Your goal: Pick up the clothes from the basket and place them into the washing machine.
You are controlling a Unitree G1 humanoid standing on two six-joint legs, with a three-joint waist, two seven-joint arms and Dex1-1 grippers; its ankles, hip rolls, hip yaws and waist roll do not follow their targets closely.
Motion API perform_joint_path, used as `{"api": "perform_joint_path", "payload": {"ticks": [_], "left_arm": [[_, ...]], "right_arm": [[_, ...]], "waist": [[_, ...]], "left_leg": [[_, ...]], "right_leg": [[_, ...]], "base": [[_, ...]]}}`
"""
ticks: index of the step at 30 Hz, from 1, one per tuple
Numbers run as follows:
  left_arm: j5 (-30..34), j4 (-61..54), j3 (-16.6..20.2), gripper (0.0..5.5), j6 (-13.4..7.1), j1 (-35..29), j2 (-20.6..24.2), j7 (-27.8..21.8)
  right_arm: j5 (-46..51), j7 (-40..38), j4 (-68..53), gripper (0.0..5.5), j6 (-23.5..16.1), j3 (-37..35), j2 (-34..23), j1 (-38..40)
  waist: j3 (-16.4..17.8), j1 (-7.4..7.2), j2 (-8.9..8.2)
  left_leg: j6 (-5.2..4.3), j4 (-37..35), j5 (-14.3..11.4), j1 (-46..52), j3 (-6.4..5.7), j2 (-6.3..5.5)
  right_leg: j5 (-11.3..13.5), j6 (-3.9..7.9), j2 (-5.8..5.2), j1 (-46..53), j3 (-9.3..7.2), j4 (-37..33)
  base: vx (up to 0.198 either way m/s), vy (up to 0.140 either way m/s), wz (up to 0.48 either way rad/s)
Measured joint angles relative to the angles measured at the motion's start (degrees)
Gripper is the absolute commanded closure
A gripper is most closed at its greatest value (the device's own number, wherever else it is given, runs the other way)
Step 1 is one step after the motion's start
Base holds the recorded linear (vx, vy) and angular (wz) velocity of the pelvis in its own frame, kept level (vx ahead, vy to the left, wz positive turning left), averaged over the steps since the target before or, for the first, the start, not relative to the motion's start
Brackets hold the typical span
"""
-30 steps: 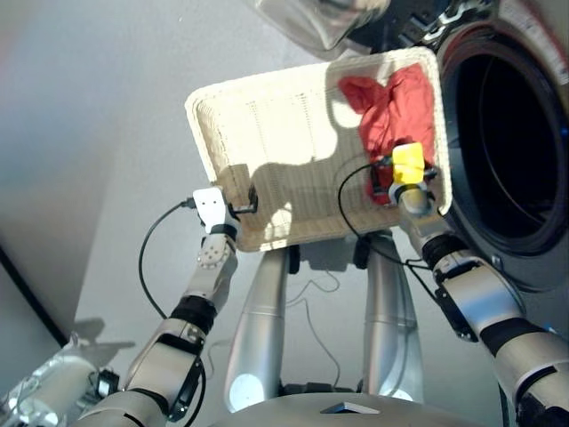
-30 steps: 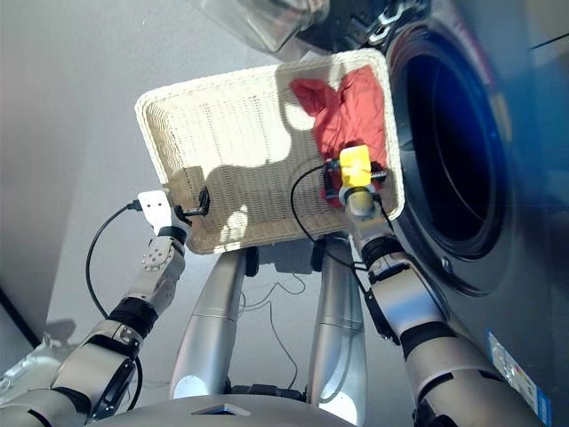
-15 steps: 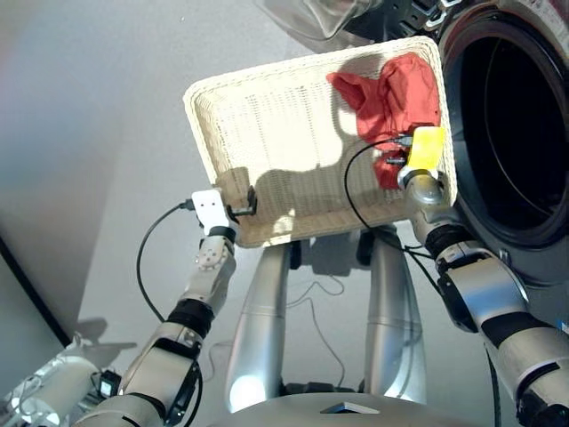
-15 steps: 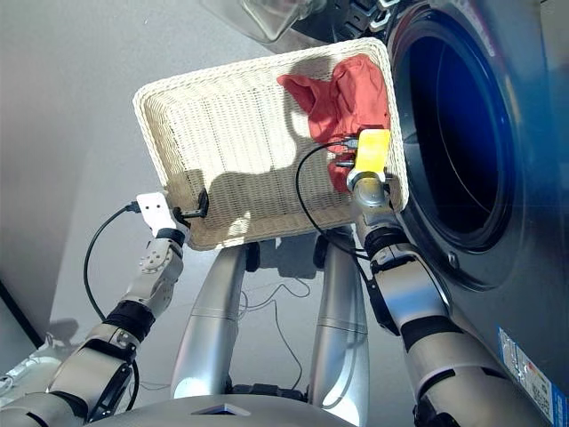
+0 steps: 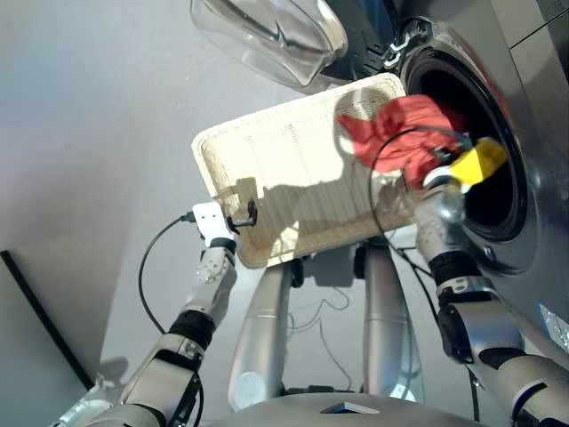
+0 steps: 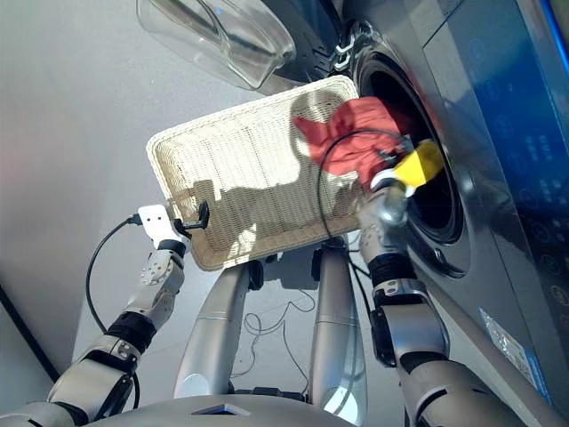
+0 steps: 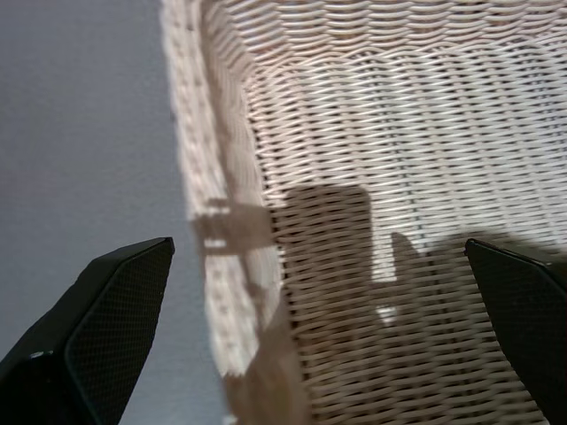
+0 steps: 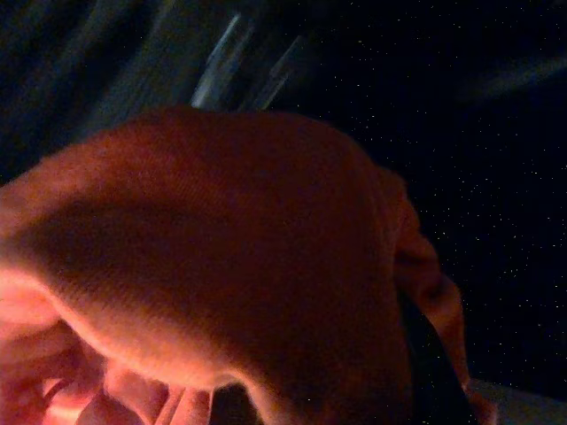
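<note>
Coral red garment (image 5: pixel 398 132) bunched and crumpled, soft folds, lifted off the basket (image 5: pixel 267 169) and hanging at the drum mouth of the washing machine (image 5: pixel 524 107); part of the cloth still overlaps the basket's corner nearest the machine, the rest sits over the dark opening. Right pincer (image 5: pixel 444 165) is at the drum mouth with the cloth gathered at its tip, holding the garment; in the right wrist view the red cloth (image 8: pixel 221 266) fills the frame against the dark drum and hides the fingers. No other clothes visible in the basket, weave bare apart from the red piece. Basket is cream-white woven wicker, shallow, rounded corners, low rim, tilted beside the machine with one corner touching or almost touching the drum rim, cannot tell which. Left pincer (image 5: pixel 244 213) at the basket's far rim from the machine, fingers (image 7: pixel 115 328) spread wide astride the rim, one outside, one over the weave. Round glass door (image 5: pixel 267 36) swung open above the basket, beside the drum mouth
</note>
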Motion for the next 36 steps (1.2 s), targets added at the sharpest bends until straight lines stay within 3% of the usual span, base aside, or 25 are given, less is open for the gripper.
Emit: {"api": "perform_joint_path", "payload": {"ticks": [2, 4, 5, 6, 9, 18, 24, 27, 29, 36], "left_arm": [[0.02, -0.13, -0.05, 0.0, -0.23, 0.74, 0.08, 0.0], [0.02, -0.27, -0.12, 0.0, -0.81, 1.49, 0.09, -0.01], [0.02, -0.28, -0.43, 0.0, -0.99, 1.64, 0.11, -0.01], [0.01, -0.28, -0.69, 0.0, -0.98, 1.67, 0.11, -0.02], [-0.02, -0.41, -1.09, 0.0, -0.98, 1.71, 0.09, -0.14], [-0.01, -1.85, -0.85, 0.0, -0.94, 2.54, -0.11, -0.58], [-0.01, -0.67, -0.55, 0.0, -0.74, 3.46, -0.39, -1.75], [0.13, 1.87, 0.11, 0.0, -0.25, 4.05, -0.72, -2.54], [0.68, 5.26, 0.35, 0.0, 0.41, 4.28, -1.17, -2.56], [3.7, 15.42, 1.12, 0.0, 2.81, 6.34, -1.96, -4.7]], "right_arm": [[-0.34, -5.6, 1.19, 5.5, -1.7, -1.55, -1.42, -0.56], [-0.8, -9.24, 1.29, 5.5, -2.04, -2.93, -1.48, -0.7], [-1.12, -9.94, 1.88, 3.0, -2.04, -2.91, -1.59, -0.77], [-1.22, -9.5, 2.92, 0.0, -2.03, -2.21, -1.91, -0.88], [-0.94, -4.81, 5.76, 0.0, -0.9, 1.74, -3.42, -1.1], [-1.69, 4.86, 6.13, 0.0, 3.85, 12.14, -0.38, 1.72], [-3.51, 10.95, 7.88, 0.0, 7.31, 18.35, 3.36, 8.27], [-5.14, 14.9, 9.86, 0.0, 8.95, 22.8, 4.69, 12.12], [-5.16, 17.16, 10.99, 0.0, 10.21, 24.38, 6.06, 14.71], [-9.19, 22.9, 14.77, 0.0, 12.7, 29.89, 9.06, 21.0]], "waist": [[-0.74, 1.06, 1.15], [-0.85, 1.23, 1.32], [-0.85, 1.24, 1.32], [-0.85, 1.25, 1.32], [-0.85, 0.79, 1.32], [-0.98, -1.2, 1.05], [-2.6, -1.63, -1.74], [-3.5, -1.69, -3.16], [-3.96, -1.67, -3.98], [-5.7, -1.56, -7.48]], "left_leg": [[0.23, -0.16, -0.06, 0.03, 0.13, -0.4], [0.33, -0.4, -0.05, 0.48, 0.13, -0.8], [0.37, -0.45, -0.03, 0.54, 0.15, -0.83], [0.38, -0.43, -0.02, 0.53, 0.13, -0.83], [0.42, -0.44, -0.04, 0.57, 0.13, -0.78], [0.38, -0.8, -0.04, 0.75, -0.37, -0.33], [0.16, -1.16, -0.11, 2.58, -1.01, -0.11], [-0.27, -2.4, 0.17, 4.42, -1.98, -0.15], [-0.59, -3.26, 0.41, 6.31, -3.29, -0.13], [-1.32, -10.2, 2.14, 15.9, -5.27, 0.08]], "right_leg": [[0.03, 0.19, -0.02, -0.08, 0.31, -0.09], [-0.01, 0.33, 0.05, 0.1, 0.65, -0.04], [-0.02, 0.37, 0.01, 0.11, 0.71, -0.03], [-0.02, 0.38, 0.02, 0.15, 0.68, -0.03], [0.04, 0.52, 0.01, 0.3, 0.68, -0.23], [0.15, 0.43, -0.17, 1.02, 0.05, -0.59], [-0.31, 0.64, -0.1, 3.08, -0.65, -0.99], [-0.43, 0.41, -0.29, 5.23, -1.76, -1.89], [-0.8, 0.07, -0.36, 7.56, -3.06, -2.52], [-0.66, -0.34, -0.27, 17.39, -5.69, -8.16]], "base": [[0.0, 0.0, 0.0], [0.0, 0.0, 0.0], [0.0, 0.0, 0.0], [0.0, 0.0, 0.0], [0.0, 0.0, 0.0], [0.0, 0.0, 0.0], [0.0, 0.0, 0.0], [0.009, -0.038, 0.086], [0.017, -0.012, 0.092], [0.044, -0.003, 0.058]]}}
